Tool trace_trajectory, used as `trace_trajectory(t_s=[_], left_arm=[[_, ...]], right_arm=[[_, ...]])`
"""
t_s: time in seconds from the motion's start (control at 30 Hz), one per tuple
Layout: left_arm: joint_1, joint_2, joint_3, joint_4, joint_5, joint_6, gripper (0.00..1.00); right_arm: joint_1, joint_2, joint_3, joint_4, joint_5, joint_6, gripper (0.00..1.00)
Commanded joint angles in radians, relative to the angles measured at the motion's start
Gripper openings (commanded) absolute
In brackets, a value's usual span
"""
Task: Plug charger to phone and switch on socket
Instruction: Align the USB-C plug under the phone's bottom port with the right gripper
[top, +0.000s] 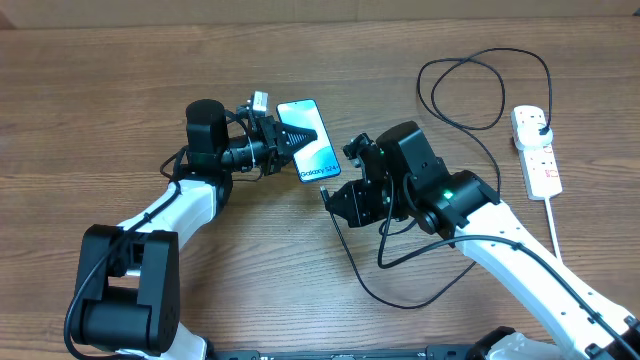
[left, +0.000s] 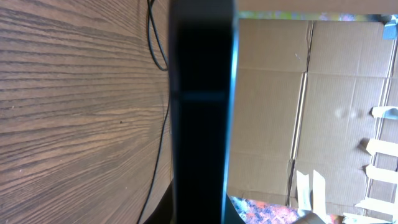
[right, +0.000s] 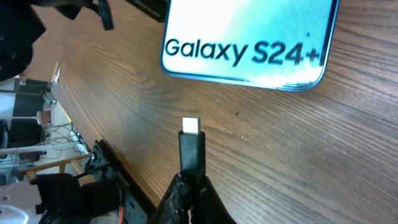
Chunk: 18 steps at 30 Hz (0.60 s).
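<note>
My right tool (right: 189, 186) pinches the connector end of the long thin black charger cable (right: 191, 149), its metal tip just short of the slim lit light-blue smartphone (right: 249, 43) held above the wooden tabletop (top: 100, 80). My left tool (top: 298, 137) is clamped on the smartphone's middle. The small white power strip (top: 537, 150) sits well apart, rightward.

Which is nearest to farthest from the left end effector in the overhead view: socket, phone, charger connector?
1. phone: gripped at its middle by the left end effector.
2. charger connector: just past the phone's lower end, held in the right end effector.
3. socket: far over on the right side.
</note>
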<state>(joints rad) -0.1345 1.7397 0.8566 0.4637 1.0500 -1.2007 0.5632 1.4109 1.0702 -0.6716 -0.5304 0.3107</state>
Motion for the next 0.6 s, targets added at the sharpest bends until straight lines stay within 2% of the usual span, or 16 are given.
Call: trace_trajectory(t_s=[0.0,0.57], left_arm=[[-0.005,-0.004,0.012,0.011,0.017,0.021,0.04],[-0.005,-0.004,0.012,0.011,0.017,0.019,0.04]], right_arm=[[-0.002,0.029,-0.003,0.010,0.014,0.000,0.04],[-0.002,0.039,-0.003,0.042,0.067,0.008,0.04]])
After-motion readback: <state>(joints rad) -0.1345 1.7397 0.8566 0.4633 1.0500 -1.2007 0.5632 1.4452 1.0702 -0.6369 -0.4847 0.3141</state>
